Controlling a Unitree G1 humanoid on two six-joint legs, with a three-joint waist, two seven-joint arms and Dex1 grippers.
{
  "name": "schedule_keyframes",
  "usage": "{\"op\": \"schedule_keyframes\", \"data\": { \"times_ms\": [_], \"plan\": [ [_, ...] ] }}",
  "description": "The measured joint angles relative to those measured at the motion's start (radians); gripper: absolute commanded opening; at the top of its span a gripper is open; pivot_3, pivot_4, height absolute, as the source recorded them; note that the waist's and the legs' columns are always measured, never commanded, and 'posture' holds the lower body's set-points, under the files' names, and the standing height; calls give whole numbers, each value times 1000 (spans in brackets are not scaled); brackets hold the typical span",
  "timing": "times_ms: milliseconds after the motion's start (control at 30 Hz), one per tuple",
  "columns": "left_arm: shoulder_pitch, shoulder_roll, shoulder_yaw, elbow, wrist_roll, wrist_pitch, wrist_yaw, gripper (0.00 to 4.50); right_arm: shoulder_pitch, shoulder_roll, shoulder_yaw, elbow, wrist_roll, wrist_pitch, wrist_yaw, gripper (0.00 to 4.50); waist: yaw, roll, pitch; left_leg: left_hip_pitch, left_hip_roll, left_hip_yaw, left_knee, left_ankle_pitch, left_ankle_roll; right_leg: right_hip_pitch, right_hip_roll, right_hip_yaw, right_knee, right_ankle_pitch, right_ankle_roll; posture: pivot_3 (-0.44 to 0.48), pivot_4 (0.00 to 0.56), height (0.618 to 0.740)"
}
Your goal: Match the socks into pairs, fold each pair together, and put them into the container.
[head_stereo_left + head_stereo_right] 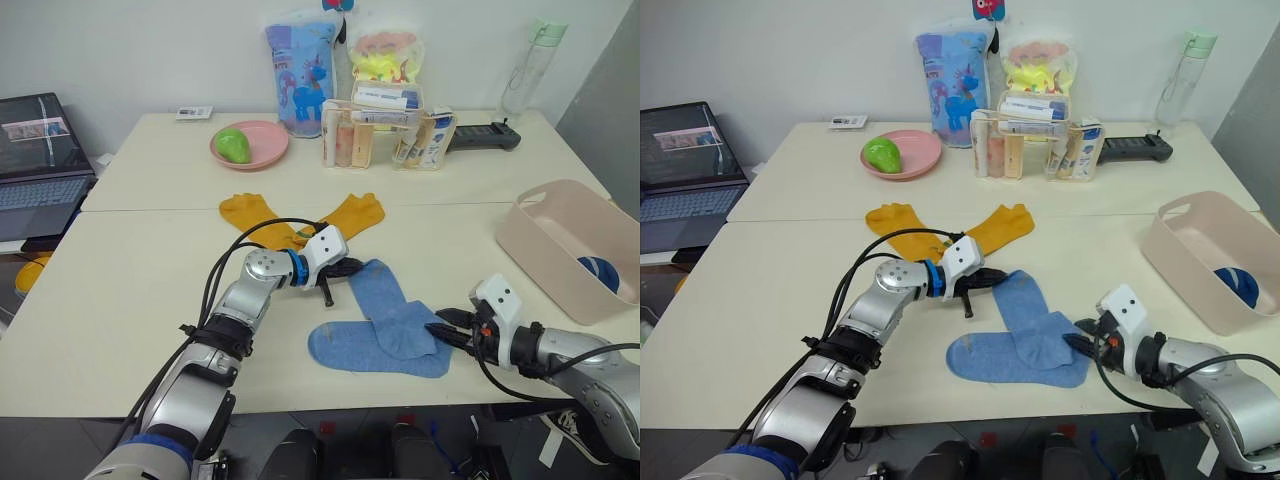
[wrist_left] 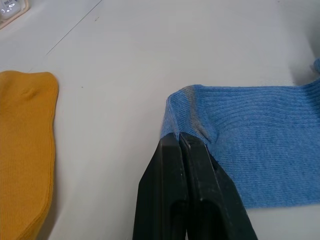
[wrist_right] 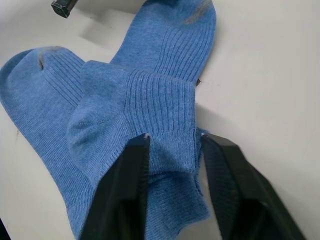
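Two light blue socks lie crossed near the table's front: one (image 1: 383, 292) runs slantwise over the other (image 1: 345, 347), which lies flat. My left gripper (image 2: 179, 136) is shut on the far end of the slanted sock, and the knit puckers at its tips. At the near end, my right gripper (image 3: 172, 142) is open, and its fingers (image 3: 131, 165) straddle the sock's ribbed cuff. Two mustard yellow socks (image 1: 255, 215) (image 1: 355, 212) lie behind in a V. The pink-beige container (image 1: 560, 232) stands at the right edge with a dark blue bundle (image 1: 598, 272) inside.
A pink plate (image 1: 262, 152) with a green object sits at the back, beside a clear organizer (image 1: 385, 132) of bottles and two printed bags. A water bottle (image 1: 530, 65) and a black device (image 1: 483, 135) stand back right. A laptop (image 1: 35, 165) is off the left edge.
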Motion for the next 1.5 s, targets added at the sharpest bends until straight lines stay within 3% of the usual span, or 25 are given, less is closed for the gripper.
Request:
{"op": "schedule_keyframes", "data": {
  "times_ms": [67, 400, 633, 800, 1100, 1167, 1267, 1467, 1500],
  "plan": [
    [1, 3, 0, -2, 0, 1, 4, 0, 0, 0, -2, 3, 2, -7, 2, 43, 0, 0, 0, 0, 0, 0, 0, 0, 0, 0, 0, 0, 0, 0, 0, 0, 150, 740],
    [56, 21, 2, -90, -16, 51, 3, 0, -3, -14, -6, 44, 1, -49, 19, 43, 0, 0, 0, 0, 0, 0, 0, 0, 0, 0, 0, 0, 0, 0, 0, 0, 150, 740],
    [294, 140, 88, -460, -117, 243, -8, 0, -208, -114, 59, 182, -163, -167, 13, 43, -14, 1, -1, 1, 2, 0, -2, 0, 0, -3, 0, 0, 1, 0, 0, 0, 150, 740],
    [416, 114, 136, -653, -175, 383, 94, 0, -335, -100, 222, 287, -300, -237, 21, 43, -2, 1, -1, 0, 0, 0, 0, 0, 0, -1, -1, 1, 0, 0, 0, 0, 150, 740],
    [441, 95, 139, -679, -151, 409, 229, 0, -423, -19, 301, 425, -399, -301, 22, 43, 1, 1, -1, 0, 0, 0, -1, 0, 0, -2, -1, 1, 0, 0, 0, 0, 150, 740],
    [443, 124, 137, -664, -144, 407, 225, 0, -422, -16, 302, 449, -417, -342, 25, 462, 0, 1, -1, 1, 0, 1, -1, 0, 0, -2, -1, 1, 1, 0, 0, 0, 150, 740],
    [457, 131, 149, -664, -165, 419, 221, 559, -413, 5, 266, 456, -400, -352, 28, 1305, 1, 1, -1, 0, 0, 0, -1, 0, 0, -2, -1, 1, 0, 0, 0, 0, 150, 740],
    [421, 106, 242, -665, -291, 508, 228, 2482, -313, 39, 49, 375, -307, -256, -31, 3399, 8, 1, -1, 0, 0, 0, -1, 0, 0, -2, -1, 0, 0, 0, 0, 0, 150, 740],
    [399, 106, 261, -665, -317, 530, 226, 2787, -287, 47, 5, 353, -275, -223, -33, 3411, 8, 1, -1, 0, 0, 0, -1, 0, 0, -1, -1, 0, 0, 0, 0, 0, 150, 740]
  ]
}}
